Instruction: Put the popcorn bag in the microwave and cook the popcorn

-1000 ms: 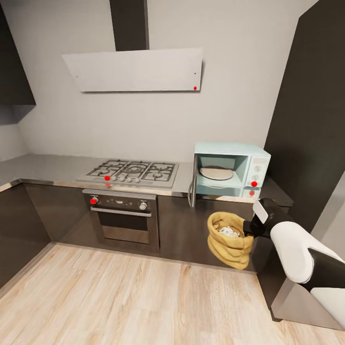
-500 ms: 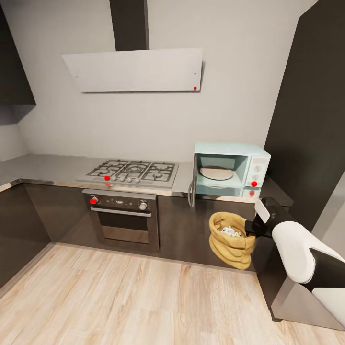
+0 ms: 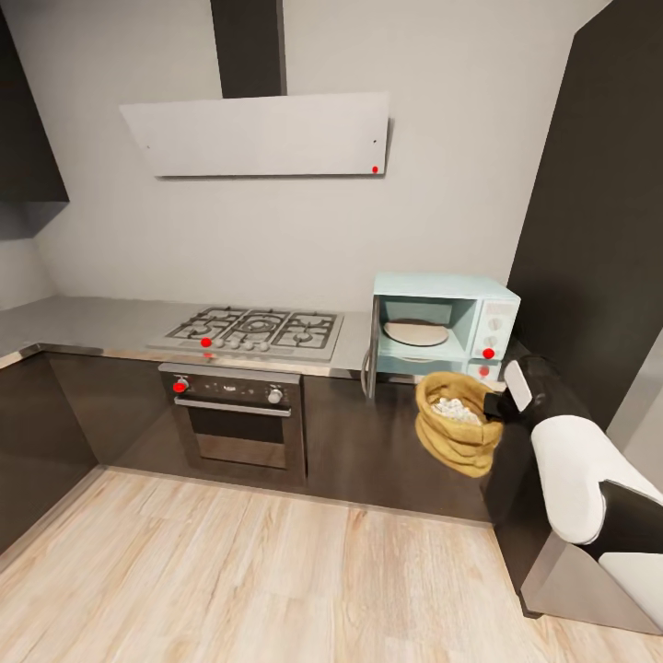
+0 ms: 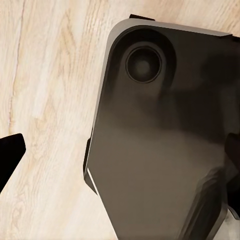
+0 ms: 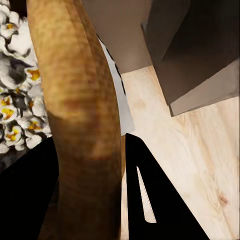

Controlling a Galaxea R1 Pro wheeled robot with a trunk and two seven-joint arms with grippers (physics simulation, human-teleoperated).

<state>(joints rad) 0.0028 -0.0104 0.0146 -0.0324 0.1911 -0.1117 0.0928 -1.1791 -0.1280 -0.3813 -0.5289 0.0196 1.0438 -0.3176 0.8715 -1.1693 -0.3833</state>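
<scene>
The popcorn bag (image 3: 453, 431), a crumpled golden-brown sack, hangs in the air just below and in front of the microwave (image 3: 479, 299). White popcorn (image 3: 456, 408) is heaped inside it. My right gripper (image 3: 498, 405) is shut on the bag's rolled rim (image 5: 75, 95), with one black finger (image 5: 150, 200) on the outside and the popcorn (image 5: 15, 100) on the inner side. The pale blue microwave stands on the countertop (image 3: 83, 322) with its door (image 3: 370, 354) swung open to the left and a round plate (image 3: 416, 331) inside. My left gripper (image 4: 125, 150) is open above the robot's dark base.
A gas hob (image 3: 258, 330) sits in the worktop over a built-in oven (image 3: 238, 419), with a white hood (image 3: 262, 133) above. A tall dark cabinet (image 3: 599, 212) stands right beside the microwave. Light wood floor (image 3: 230, 571) lies in front.
My right arm has raised the bag and carried it a little rightward, from cabinet-front height up to just below the microwave's opening. The camera has not moved.
</scene>
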